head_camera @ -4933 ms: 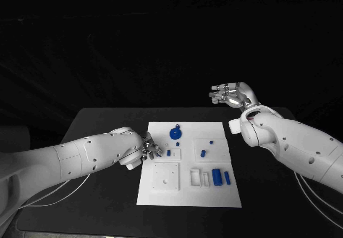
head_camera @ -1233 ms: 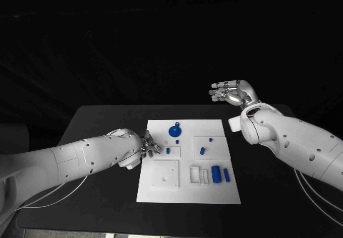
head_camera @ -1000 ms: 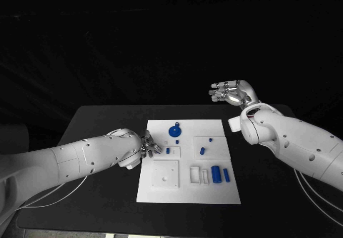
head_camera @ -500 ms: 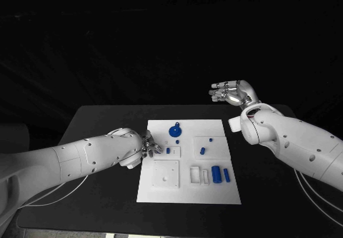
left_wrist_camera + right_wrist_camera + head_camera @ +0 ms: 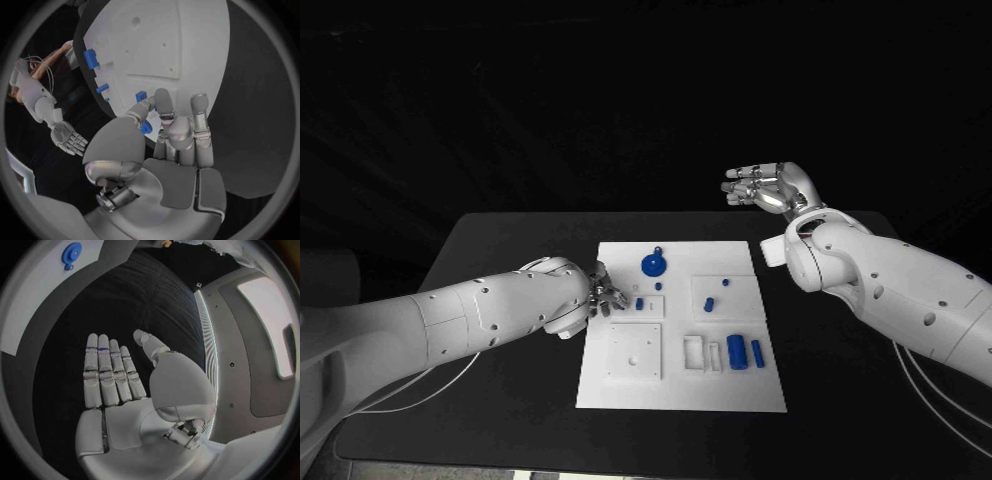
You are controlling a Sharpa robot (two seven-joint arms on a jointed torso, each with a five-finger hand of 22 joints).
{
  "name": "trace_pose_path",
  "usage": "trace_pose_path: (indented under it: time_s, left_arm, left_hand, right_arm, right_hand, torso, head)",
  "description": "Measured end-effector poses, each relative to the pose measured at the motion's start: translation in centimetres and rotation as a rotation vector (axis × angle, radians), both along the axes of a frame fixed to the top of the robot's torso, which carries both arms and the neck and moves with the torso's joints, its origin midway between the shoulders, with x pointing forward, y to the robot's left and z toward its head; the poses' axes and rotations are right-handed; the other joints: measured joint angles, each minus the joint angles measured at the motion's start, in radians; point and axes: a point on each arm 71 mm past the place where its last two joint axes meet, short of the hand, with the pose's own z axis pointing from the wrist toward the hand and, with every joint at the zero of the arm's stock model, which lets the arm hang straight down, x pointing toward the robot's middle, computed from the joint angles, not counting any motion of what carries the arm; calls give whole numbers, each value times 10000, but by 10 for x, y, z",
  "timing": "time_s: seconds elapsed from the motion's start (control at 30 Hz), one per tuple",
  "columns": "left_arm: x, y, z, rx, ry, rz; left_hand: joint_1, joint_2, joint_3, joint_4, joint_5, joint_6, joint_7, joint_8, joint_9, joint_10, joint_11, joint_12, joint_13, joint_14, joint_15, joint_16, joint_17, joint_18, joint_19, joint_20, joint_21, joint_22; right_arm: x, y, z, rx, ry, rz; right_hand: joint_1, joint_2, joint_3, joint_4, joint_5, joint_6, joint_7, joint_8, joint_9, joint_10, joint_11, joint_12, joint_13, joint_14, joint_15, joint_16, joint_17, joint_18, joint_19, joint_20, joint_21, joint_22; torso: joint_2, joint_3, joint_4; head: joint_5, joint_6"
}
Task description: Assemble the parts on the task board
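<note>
Pinching a small blue part [image 5: 145, 127] in my left robot hand [image 5: 599, 298] at the task board's [image 5: 678, 395] left edge, I judge seating it comes next; my right robot hand [image 5: 767, 187] hangs open beyond the board.

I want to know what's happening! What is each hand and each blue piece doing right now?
Left hand: pinching a small blue peg over the board.
Right hand: open, raised beyond the table.
Blue disc: lying on the board.
Two blue cylinders: lying side by side.
</note>
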Motion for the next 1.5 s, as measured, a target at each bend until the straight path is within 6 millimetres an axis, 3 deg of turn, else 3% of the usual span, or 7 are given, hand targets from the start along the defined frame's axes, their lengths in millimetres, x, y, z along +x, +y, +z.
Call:
trace_pose_path:
  time_s: [0.83,1.1,1.5]
  left_arm:
    - [2,-2,1,191,73,-149]
    - [2,-2,2,232,48,-192]
    - [1,-2,2,222,39,-189]
  left_hand:
    - [105,78,-183,99,-73,-4,-6,38,-78,4,4,0,0,-34,-2,0,-14,0,0,0,-39,-2]
    - [104,78,-158,72,280,-9,-10,34,57,9,9,0,0,-33,-1,0,32,0,0,0,-39,-3]
    - [-31,213,-163,49,394,11,9,47,291,10,10,0,6,-33,1,0,105,0,0,0,-39,-4]
  right_arm:
    - [0,0,0,0,11,7]
    - [0,0,0,1,14,9]
    - [0,0,-2,1,40,8]
  right_hand:
    - [0,-1,0,0,0,0,0,0,0,0,0,0,0,0,0,0,0,1,0,0,0,0]
    - [0,-1,0,0,0,0,0,0,0,0,0,0,0,0,0,0,0,0,0,0,0,0]
    - [1,-1,0,0,0,0,0,0,0,0,0,0,0,0,0,0,0,0,0,0,0,0]
  torso:
    - [-1,-12,5]
    - [0,-18,8]
    - [2,-18,6]
  head:
    - [-22,-35]
    - [-13,-39]
    - [-19,-50]
